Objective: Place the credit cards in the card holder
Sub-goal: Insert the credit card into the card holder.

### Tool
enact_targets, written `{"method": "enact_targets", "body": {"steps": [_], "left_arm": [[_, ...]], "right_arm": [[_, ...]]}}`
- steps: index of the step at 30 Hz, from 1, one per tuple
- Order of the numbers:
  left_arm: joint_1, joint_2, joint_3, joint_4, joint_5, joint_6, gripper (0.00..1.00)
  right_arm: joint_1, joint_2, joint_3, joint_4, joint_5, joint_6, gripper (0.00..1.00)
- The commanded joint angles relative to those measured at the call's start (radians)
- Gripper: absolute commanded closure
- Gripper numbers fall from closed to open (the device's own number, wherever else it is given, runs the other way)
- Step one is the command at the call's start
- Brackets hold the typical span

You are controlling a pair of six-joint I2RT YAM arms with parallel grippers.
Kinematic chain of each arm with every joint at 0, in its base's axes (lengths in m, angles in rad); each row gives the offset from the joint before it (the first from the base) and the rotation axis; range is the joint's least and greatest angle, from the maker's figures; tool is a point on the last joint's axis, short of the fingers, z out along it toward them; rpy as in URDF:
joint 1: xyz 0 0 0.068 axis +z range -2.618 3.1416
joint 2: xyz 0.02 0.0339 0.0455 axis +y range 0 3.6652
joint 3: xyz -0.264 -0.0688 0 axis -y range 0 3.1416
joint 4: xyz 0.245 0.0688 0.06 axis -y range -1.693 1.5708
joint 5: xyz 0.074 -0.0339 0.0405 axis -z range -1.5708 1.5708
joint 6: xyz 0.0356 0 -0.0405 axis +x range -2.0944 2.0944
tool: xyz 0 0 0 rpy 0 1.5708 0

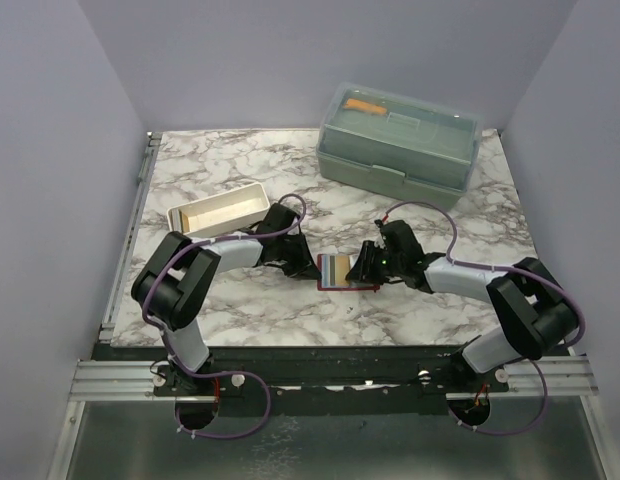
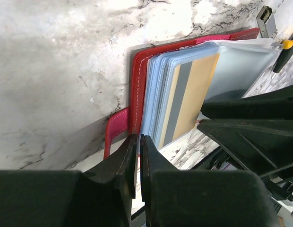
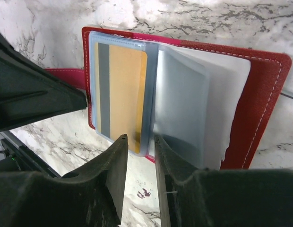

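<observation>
The card holder (image 1: 328,284) lies open on the marble between my two grippers, red cover (image 3: 260,104) down and clear sleeves fanned out. A tan credit card with a grey stripe (image 3: 120,90) sits inside one sleeve, its near end level with the sleeve's mouth. My left gripper (image 2: 138,139) is at the holder's left edge, jaws closed to a thin slit on the red cover's rim (image 2: 137,85). My right gripper (image 3: 139,139) stands open at the holder's near edge. Its fingertips straddle the card's corner without pinching it.
A long white tray (image 1: 218,209) lies at the back left of the left arm. A pale-green lidded box (image 1: 398,140) stands at the back right. The right arm's fingers (image 2: 250,123) crowd the holder from the other side.
</observation>
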Motion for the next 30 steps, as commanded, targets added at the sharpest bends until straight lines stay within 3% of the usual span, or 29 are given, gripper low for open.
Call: {"method": "enact_targets", "body": {"steps": [1,14,30], "left_arm": [[0.015,-0.066,-0.016,-0.021,-0.018,0.012,0.87],[0.015,-0.045,-0.005,0.090,0.092,-0.050,0.81],[0.008,-0.019,-0.025,0.188,0.130,-0.088,0.71]], "right_arm": [[0.006,0.026,-0.002,-0.018,0.018,0.014,0.71],[0.006,0.083,-0.017,0.016,0.041,0.035,0.99],[0.006,0.095,-0.030,0.039,0.031,0.049,1.00]]}}
